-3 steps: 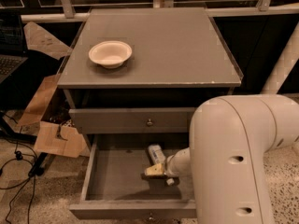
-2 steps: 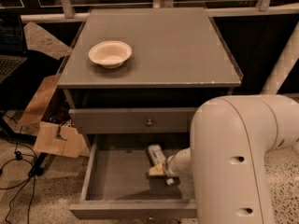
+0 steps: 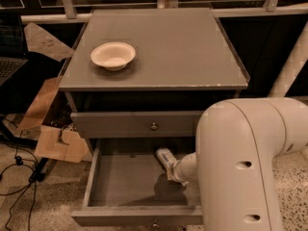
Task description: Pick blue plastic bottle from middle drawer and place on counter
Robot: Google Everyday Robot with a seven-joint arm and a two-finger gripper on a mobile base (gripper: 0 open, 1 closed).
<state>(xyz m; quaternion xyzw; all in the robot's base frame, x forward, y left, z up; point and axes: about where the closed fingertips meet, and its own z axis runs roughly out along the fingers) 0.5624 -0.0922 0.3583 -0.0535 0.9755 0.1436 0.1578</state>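
One bulky arm [image 3: 245, 167], a smooth off-white moulded shell with a rounded elbow, fills the lower right and reaches down and leftward into the cabinet; above it the worktop [image 3: 163, 47] is a broad, flat, matte-grey rectangle with pale chipped edges; under that sits a shut grey drawer front [image 3: 120, 124] with a brass knob; lower again the middle drawer [image 3: 122, 184] stands pulled out, a wide shallow grey wooden box with a plain floor and low side walls; a shallow cream bowl [image 3: 113, 56], round and matt, rests on the worktop near its front left corner.

The hand [image 3: 177, 171] is inside the drawer, toward the right rear, largely hidden by the arm; it is partly open and closing around the bottle.

The blue plastic bottle [image 3: 164, 157] lies in the drawer at the back right, just up and left of the hand, touching it or very nearly; its long axis runs diagonally from back-left to front-right, pointing at the hand, so the approach looks end-on; smooth, light, rounded plastic of this kind would likely roll or slip under a poor grip.
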